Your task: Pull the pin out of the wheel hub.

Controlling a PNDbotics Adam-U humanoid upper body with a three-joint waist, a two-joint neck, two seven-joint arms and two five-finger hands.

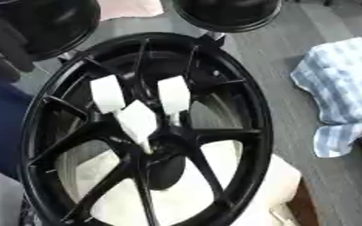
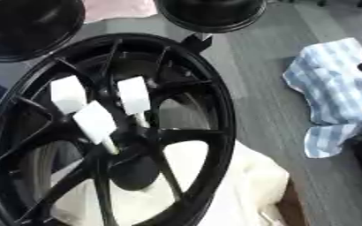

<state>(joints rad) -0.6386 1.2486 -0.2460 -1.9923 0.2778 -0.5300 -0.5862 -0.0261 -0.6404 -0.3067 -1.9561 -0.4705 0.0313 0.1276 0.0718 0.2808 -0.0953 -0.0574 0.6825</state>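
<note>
Three white pins [image 1: 137, 119] crowd the hub [image 1: 165, 141]; spokes [image 1: 215, 132] flank them.

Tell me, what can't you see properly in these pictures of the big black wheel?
- Black spoked wheel: lower rim cut off by the bottom edge in both views.
- Three white block-headed pins: their tips are hidden in the dark hub; depth unclear.
- Blue-and-white checked cloth: cut off by the right edge.
- Robot's hands: not clearly seen in either view.

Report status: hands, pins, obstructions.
Neither hand clearly in view. Three white block-headed pins seated in black spoked wheel's hub. Nothing covering them.
</note>
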